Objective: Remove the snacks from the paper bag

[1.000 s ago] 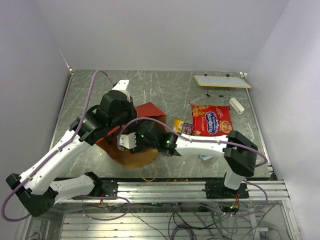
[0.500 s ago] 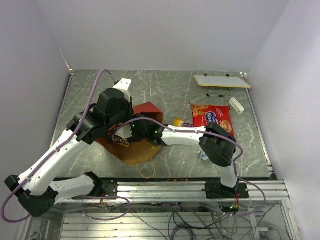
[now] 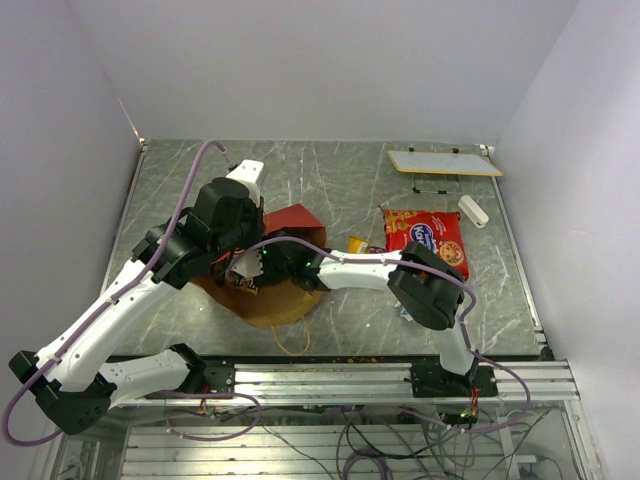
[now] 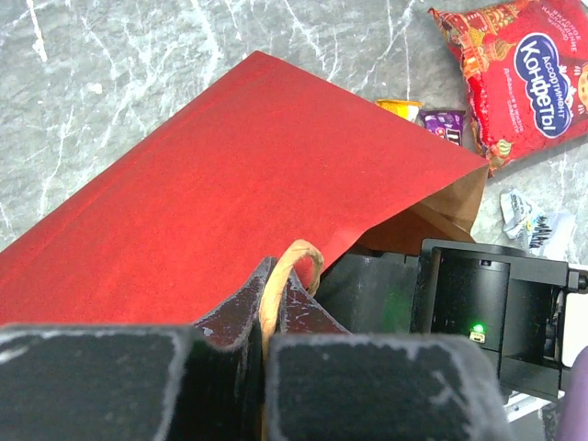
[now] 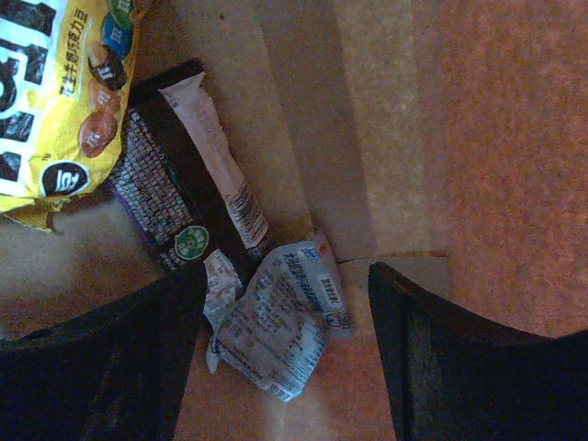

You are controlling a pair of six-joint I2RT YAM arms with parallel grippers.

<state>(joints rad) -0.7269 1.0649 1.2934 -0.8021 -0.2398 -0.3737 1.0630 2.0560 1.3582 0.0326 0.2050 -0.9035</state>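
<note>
Since a second ago the right arm has folded its elbow in toward the middle of the counter (image 3: 340,180) and pushed its right hand (image 5: 292,354) from the mouth of the paper bag (image 3: 296,218) down inside it. The bag itself has barely shifted. It lies on its side left of centre, red face up, its brown mouth toward the near edge.

The left hand (image 4: 276,308) is closed tight on the tan loop handle (image 4: 303,253) at the bag's rim.

The right hand stands well open and holds nothing. Between its fingers, on the kraft lining, lies a small pale wrapper (image 5: 276,322); whether either finger touches it cannot be told. Just beyond it are a dark packet (image 5: 170,193) and a yellow packet (image 5: 55,101), the yellow overlapping the dark one.

Out on the counter, right of the bag, lie the big red packet (image 3: 425,238) (blue logo up), a small orange packet (image 4: 397,107) and a purple packet (image 4: 443,122).
</note>
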